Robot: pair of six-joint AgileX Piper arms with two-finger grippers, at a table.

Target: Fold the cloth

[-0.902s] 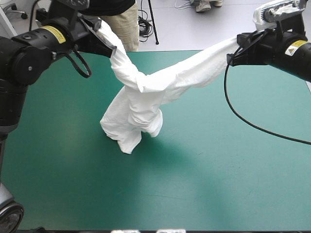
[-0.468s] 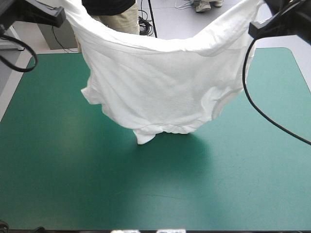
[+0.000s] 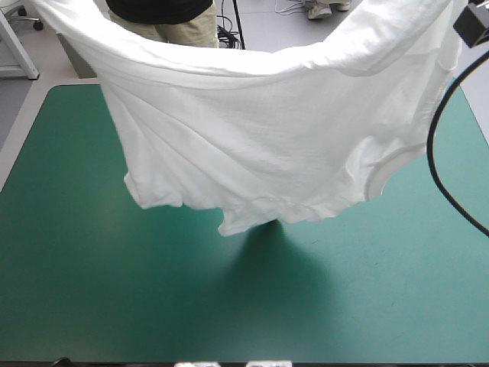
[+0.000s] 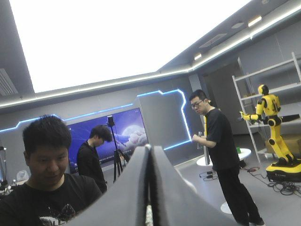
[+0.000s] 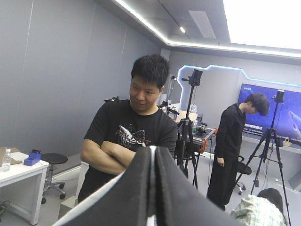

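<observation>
A white short-sleeved T-shirt (image 3: pixel 260 145) hangs spread wide in the air above a counter (image 3: pixel 114 306) with a teal-green cover. It is held up by its two upper corners, which run out of the high view on both sides. Its lowest folds dangle over the counter's middle; whether they touch the cover cannot be told. The left gripper (image 4: pixel 150 149) is clamped on a thin strip of the shirt, and the right gripper (image 5: pixel 154 149) pinches it the same way.

Each hold looks slight, so a corner could slip free if the arms spread further or drop fast, and the shirt would fall in a heap. The bunched lower hem could also land tucked under itself.

The fabric looks soft, thin and matte, with long diagonal creases. Its upper edge sags in a shallow curve, and a rounded hemmed edge shows toward the right arm.
</observation>
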